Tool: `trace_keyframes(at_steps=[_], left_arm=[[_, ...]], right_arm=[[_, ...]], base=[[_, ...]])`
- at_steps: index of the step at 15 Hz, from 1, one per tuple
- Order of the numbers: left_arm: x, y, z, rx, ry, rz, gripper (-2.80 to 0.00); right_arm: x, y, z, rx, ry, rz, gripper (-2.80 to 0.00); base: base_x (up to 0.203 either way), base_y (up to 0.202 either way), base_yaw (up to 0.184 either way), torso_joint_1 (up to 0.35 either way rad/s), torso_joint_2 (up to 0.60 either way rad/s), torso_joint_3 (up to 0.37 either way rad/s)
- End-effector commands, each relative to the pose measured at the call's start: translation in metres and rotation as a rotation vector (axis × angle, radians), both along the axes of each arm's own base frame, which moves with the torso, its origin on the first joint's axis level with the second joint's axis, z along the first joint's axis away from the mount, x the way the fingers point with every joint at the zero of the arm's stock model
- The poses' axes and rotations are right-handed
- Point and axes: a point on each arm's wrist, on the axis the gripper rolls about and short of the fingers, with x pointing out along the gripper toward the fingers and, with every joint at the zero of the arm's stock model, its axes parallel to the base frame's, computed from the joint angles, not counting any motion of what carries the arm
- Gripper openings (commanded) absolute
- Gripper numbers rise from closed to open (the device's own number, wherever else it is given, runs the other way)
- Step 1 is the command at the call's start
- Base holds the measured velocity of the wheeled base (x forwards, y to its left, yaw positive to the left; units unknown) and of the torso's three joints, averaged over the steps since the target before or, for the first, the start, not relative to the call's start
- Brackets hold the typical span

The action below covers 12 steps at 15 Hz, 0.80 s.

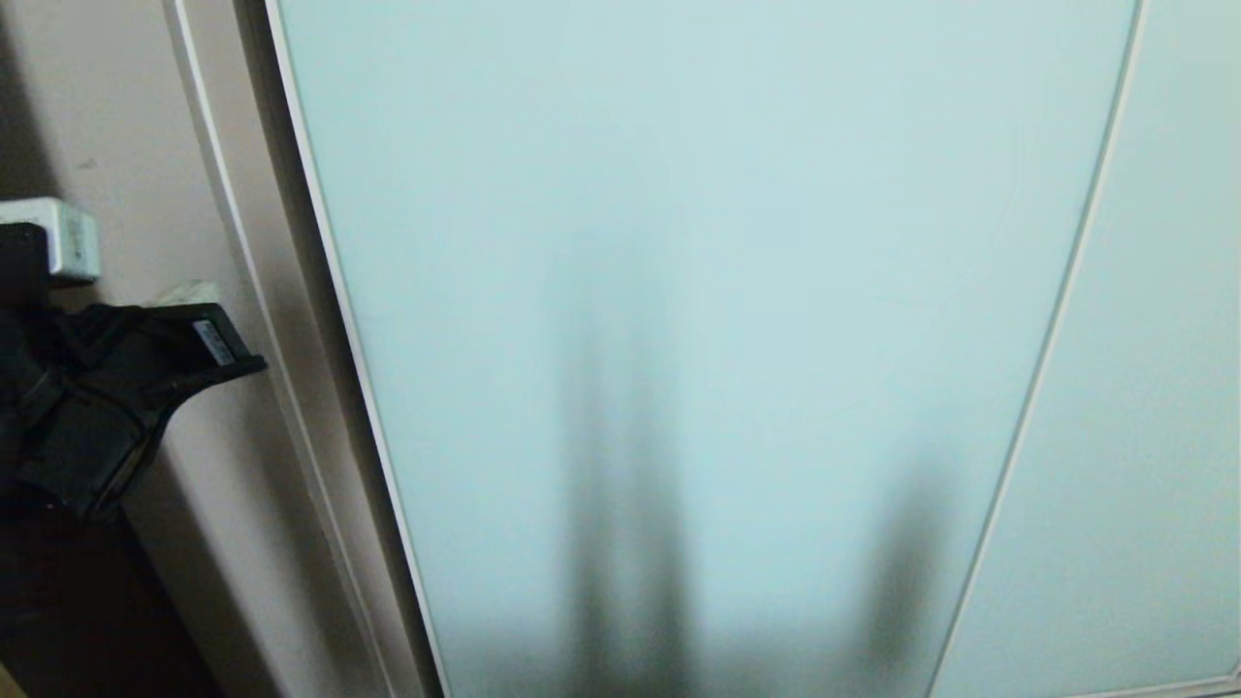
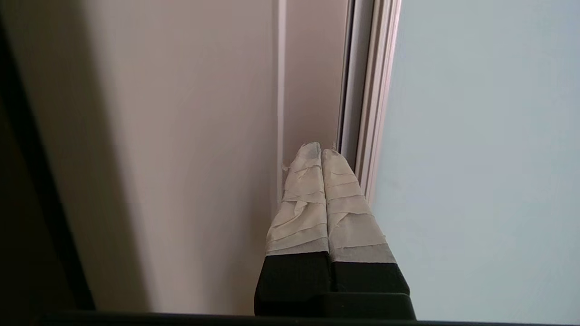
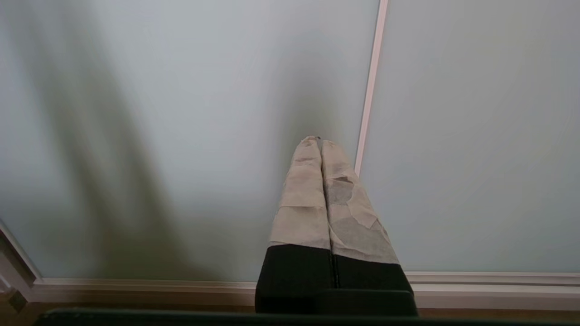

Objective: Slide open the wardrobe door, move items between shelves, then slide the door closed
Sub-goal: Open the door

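Note:
The sliding wardrobe door (image 1: 698, 291) is a frosted pale aqua pane that fills most of the head view and stands closed. In the left wrist view, my left gripper (image 2: 321, 150) is shut and empty, its taped fingers (image 2: 301, 203) pressed together. The tips are in front of the off-white side post (image 2: 312, 90), right beside the door's silvery frame edge (image 2: 369, 113). My right gripper (image 3: 319, 141) is shut and empty too, low before the glass (image 3: 181, 113) near a thin vertical frame strip (image 3: 371, 90). The items and the shelves are hidden behind the door.
The left arm's black wrist body (image 1: 107, 388) is at the far left of the head view, in front of a beige wall. A second glass panel (image 1: 1163, 388) lies to the right. The door's bottom rail (image 3: 476, 283) runs along the floor.

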Motion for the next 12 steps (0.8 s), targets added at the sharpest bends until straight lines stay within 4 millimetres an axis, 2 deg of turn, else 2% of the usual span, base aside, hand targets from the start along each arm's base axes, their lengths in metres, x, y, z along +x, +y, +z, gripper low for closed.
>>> trace_keyframes(at_steps=[1, 5, 12], left_arm=[[0.013, 0.0, -0.011, -0.003, 0.036, 0.002, -2.8], [0.023, 0.001, -0.01, 0.0, 0.014, 0.003, -2.8], [0.04, 0.001, -0.024, -0.002, 0.058, -0.012, -2.8]], right_arm=[[0.0, 0.0, 0.0, 0.0, 0.0, 0.0, -2.8], [0.0, 0.0, 0.0, 0.0, 0.0, 0.0, -2.8], [0.0, 0.0, 0.0, 0.0, 0.0, 0.0, -2.8]], base=[[0.0, 0.0, 0.0, 0.0, 0.0, 0.0], [0.0, 0.0, 0.0, 0.0, 0.0, 0.0], [0.0, 0.0, 0.0, 0.0, 0.0, 0.0]])
